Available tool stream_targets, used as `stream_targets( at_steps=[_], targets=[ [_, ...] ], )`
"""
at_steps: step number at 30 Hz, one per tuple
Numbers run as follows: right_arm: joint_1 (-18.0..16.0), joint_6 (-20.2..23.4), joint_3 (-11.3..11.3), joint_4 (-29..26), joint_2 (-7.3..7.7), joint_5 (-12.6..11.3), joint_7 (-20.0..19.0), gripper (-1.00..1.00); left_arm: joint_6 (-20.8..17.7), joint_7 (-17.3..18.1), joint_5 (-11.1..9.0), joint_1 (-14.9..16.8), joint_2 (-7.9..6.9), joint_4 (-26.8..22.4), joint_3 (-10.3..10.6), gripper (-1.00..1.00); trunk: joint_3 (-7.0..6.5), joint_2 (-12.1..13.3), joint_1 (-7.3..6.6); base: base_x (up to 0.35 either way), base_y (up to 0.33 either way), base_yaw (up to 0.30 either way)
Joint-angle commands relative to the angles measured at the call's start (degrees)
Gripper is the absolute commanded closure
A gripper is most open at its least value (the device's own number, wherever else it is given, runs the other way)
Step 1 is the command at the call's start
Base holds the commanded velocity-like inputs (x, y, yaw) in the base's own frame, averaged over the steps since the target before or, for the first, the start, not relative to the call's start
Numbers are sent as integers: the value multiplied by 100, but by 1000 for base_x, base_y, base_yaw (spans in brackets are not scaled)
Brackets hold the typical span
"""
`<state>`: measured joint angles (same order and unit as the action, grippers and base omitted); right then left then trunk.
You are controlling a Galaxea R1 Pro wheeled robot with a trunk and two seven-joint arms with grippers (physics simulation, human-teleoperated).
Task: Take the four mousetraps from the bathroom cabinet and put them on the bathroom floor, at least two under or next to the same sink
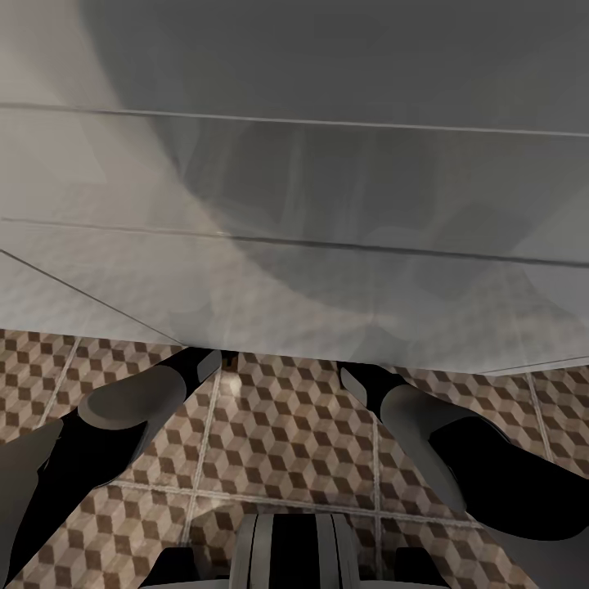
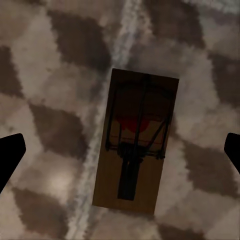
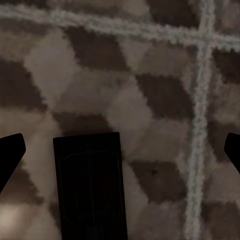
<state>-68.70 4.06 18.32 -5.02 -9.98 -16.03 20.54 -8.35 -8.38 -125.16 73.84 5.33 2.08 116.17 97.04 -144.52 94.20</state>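
Note:
A tan mousetrap [image 2: 136, 192] with a dark wire bar and a red mark lies flat on the cube-patterned bathroom floor [image 2: 55, 65] beside a grout line. My left gripper [image 2: 120, 155] hangs open above it, one black fingertip on either side, not touching. A second mousetrap [image 3: 90, 185], dark in shadow, lies flat on the floor [image 3: 100, 85] under my open right gripper [image 3: 120, 152]. In the head view both forearms reach forward over the floor [image 1: 286, 433], and their ends pass beneath the white boxy front of the bathroom sink [image 1: 327, 245]. The cabinet is out of view.
The white sink body [image 1: 245, 82] spans the whole upper part of the head view, close in front of me. My own base [image 1: 294, 556] shows at the bottom edge. Patterned tiles lie between the two arms.

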Motion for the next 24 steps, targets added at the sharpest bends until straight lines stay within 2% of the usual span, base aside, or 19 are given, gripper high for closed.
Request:
stream_targets(
  at_steps=[1,15,24],
  targets=[
    [-364,43,99,-15,-2,-5,29,-100,-28,-7,-43,315,4,12,63,-100,1,-2,-3,0,0,0],
    [-364,43,91,-16,-2,-5,29,-100,-20,28,-35,315,3,-1,64,-100,1,-2,-3,-7,0,0],
    [-364,43,88,-17,-2,-5,29,-100,-26,29,-34,315,3,-4,63,-100,1,-2,-3,-245,0,0]
  ],
)
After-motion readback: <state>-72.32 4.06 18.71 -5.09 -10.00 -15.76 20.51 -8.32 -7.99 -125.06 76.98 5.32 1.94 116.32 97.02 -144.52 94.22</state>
